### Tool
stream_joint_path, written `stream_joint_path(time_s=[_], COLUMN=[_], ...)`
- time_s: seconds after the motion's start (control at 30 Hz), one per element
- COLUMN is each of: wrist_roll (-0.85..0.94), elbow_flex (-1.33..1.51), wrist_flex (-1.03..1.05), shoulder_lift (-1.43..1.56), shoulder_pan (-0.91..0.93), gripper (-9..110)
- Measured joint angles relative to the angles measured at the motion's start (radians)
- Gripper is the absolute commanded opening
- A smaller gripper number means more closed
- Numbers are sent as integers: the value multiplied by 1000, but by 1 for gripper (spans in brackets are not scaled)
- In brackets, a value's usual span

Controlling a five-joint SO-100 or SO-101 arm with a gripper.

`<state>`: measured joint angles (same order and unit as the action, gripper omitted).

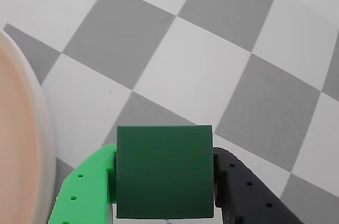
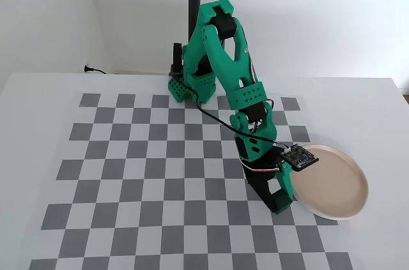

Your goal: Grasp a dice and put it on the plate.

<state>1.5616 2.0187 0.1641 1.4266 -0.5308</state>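
Gripper [image 1: 165, 203], one bright green and one black plastic finger, clamps the plain dark green cube dice [image 1: 164, 171] above the grey-and-white checkered surface [image 1: 180, 70], just right of the round cream plate [image 1: 21, 144], apparently for carrying across.

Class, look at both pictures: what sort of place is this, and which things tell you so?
Probably a hobbyist's robot test bench in a plain room: a small green arm clamped on a white table with a checkerboard mat and bare white walls behind.
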Motion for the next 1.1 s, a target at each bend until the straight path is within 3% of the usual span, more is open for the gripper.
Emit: stream_joint_path(time_s=[0.6,1.0,1.1], wrist_roll=[-11,-49,-63], elbow_flex=[-172,-399,-425], wrist_flex=[153,244,244], shoulder_lift=[8,-193,-242], shoulder_pan=[-242,-354,-377], gripper=[-4,-4,1])
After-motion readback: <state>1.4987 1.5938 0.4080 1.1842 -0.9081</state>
